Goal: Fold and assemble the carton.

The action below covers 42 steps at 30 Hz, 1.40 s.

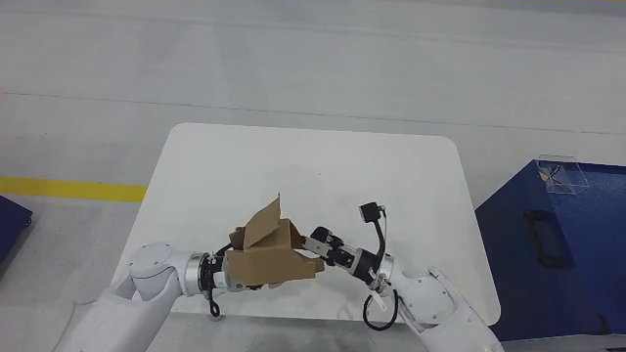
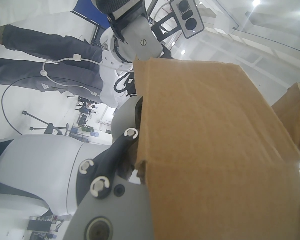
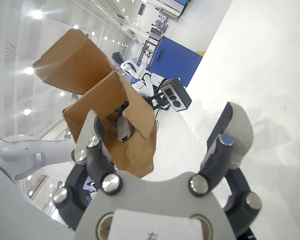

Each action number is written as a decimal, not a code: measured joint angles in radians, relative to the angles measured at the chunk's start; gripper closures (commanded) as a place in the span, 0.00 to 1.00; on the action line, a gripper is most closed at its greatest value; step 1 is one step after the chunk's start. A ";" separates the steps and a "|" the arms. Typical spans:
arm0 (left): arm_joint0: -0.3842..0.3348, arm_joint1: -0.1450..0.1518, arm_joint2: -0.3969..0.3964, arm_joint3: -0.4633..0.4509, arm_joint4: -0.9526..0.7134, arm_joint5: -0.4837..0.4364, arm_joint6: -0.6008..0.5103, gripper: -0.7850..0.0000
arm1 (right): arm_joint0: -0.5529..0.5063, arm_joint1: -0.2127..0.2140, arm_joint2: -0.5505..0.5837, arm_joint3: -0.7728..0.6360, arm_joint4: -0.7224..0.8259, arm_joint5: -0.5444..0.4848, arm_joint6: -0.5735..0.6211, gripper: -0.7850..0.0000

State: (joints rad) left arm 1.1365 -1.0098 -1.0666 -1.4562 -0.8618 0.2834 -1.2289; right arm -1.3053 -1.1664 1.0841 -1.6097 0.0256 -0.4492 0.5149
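At the near left of the bench (image 1: 391, 166), the left claw (image 1: 232, 262) gripped the carton (image 1: 266, 252). One finger sat inside the open body and the cardboard wall was pinched against it. The carton was held clear of the bench surface, near the near edge, between the two arms.

The carton had been raised from a flat blank into a hollow, roughly rectangular sleeve. Its side panels stood at angles to one another along creased corners. The end facing right was open. One large flap (image 1: 266, 217) projected upward and away from the body, and a second flap (image 3: 141, 123) hung loose beside the opening. No flap was seen tucked or locked. The opposite end was hidden behind the left claw, and its condition could not be determined.

To the right, the right claw (image 1: 319, 239) stood with its jaws spread wide and held nothing. One finger (image 3: 91, 126) lay at the rim of the open end, touching or just beside the carton wall. The other finger (image 3: 230, 123) stood well apart over bare bench.

Assessment: forming of the sleeve appeared complete. Folding the loose flaps inward and closing the ends remained to be done.
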 measured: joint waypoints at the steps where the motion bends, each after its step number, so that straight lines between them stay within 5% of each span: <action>1: -0.002 -0.001 0.001 0.004 -0.007 0.001 -0.002 1.00 | -0.009 0.002 0.015 -0.006 -0.004 -0.002 -0.010 0.00; 6: -0.004 -0.003 0.002 0.004 -0.011 -0.005 -0.008 1.00 | -0.037 0.010 0.069 -0.014 -0.047 0.051 -0.065 0.00; 13: -0.001 -0.004 0.009 -0.008 0.011 -0.010 -0.007 1.00 | -0.006 -0.003 0.005 0.002 -0.056 0.131 -0.030 0.00; 24: 0.000 -0.006 0.006 -0.006 0.018 -0.015 0.004 1.00 | 0.049 -0.023 -0.068 0.041 -0.069 0.140 -0.027 0.00; 42: 0.000 -0.011 -0.004 0.008 -0.004 -0.028 0.021 1.00 | 0.032 -0.020 -0.018 0.044 0.023 0.063 0.021 0.00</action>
State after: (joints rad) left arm 1.1367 -1.0210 -1.0701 -1.4487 -0.8654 0.2553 -1.2076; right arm -1.2735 -1.1867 1.0665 -1.5658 0.0484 -0.3858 0.5360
